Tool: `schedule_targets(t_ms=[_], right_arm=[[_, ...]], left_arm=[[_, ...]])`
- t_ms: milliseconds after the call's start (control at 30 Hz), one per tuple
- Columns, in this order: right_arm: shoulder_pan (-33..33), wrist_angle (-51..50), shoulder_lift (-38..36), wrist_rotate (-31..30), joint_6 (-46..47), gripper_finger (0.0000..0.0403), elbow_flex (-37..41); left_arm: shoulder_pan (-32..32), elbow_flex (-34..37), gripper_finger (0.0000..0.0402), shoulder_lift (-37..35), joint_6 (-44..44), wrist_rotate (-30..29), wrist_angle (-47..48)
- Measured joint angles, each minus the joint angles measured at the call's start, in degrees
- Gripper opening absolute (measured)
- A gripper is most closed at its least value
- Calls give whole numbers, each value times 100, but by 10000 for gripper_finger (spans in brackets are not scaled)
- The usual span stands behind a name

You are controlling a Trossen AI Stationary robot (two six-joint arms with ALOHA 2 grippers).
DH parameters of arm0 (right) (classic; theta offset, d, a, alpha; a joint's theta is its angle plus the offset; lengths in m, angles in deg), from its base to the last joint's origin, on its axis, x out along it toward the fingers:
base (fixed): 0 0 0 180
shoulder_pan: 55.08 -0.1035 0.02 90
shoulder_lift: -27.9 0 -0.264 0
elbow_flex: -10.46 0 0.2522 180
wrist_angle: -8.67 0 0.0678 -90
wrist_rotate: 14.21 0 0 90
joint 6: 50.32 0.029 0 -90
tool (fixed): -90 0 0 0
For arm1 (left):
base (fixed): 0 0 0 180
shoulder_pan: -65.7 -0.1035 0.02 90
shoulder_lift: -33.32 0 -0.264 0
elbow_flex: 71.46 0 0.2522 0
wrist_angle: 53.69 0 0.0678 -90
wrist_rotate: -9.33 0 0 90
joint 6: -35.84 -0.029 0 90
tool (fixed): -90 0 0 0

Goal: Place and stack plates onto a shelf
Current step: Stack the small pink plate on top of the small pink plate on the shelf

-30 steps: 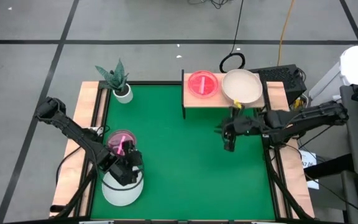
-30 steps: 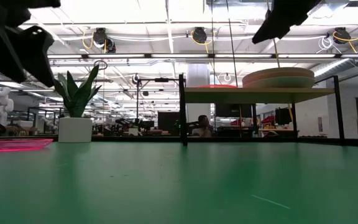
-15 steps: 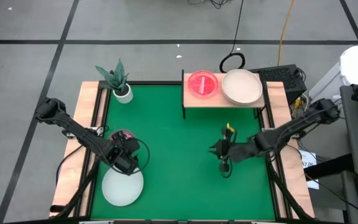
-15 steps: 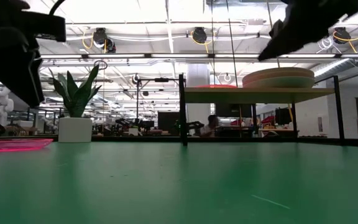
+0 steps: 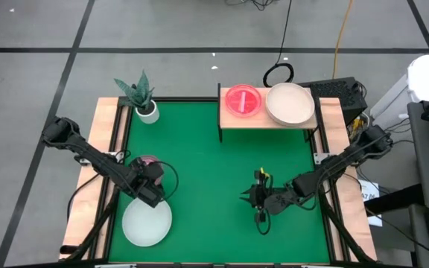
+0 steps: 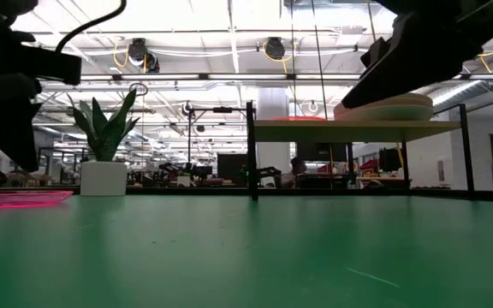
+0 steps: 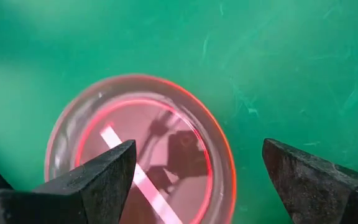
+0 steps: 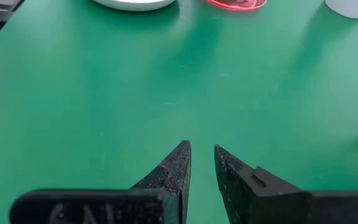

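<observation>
A see-through magenta plate with a stick mark (image 7: 142, 155) lies flat on the green mat near the table's left edge (image 5: 144, 160). My left gripper (image 7: 197, 165) hovers open above it (image 5: 152, 184), one finger over the plate, the other over bare mat beside it. A larger pale plate (image 5: 147, 223) lies flat just nearer. The wooden shelf (image 5: 267, 119) on dark legs stands at the far right and carries another magenta plate (image 5: 243, 100) and a beige plate stack (image 5: 290, 104). My right gripper (image 5: 248, 197) is nearly shut, low over bare mat right of centre (image 8: 202, 149).
A potted plant (image 5: 141, 97) stands at the far left corner. Wooden strips (image 5: 107, 141) border the mat on both sides. Open green mat (image 5: 214, 186) stretches between the two grippers and in front of the shelf. Cables and equipment sit beyond the right edge.
My right gripper has drawn back from just in front of the shelf toward the near edge and a little left, sinking lower over the mat. My left gripper has shifted from over the pale plate toward the far edge, and now covers most of the magenta plate.
</observation>
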Motion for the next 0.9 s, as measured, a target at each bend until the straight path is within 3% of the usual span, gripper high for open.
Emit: schedule_targets(t_ms=[200, 467, 900], right_arm=[[10, 144, 176, 2, -62, 55, 0], [15, 146, 184, 0, -140, 55, 0], [17, 312, 184, 1, -483, 55, -4]], left_arm=[[-36, 0, 351, 0, 521, 201, -5], [28, 4, 351, 0, 583, 329, -228], [115, 644, 351, 2, 758, 341, -802]])
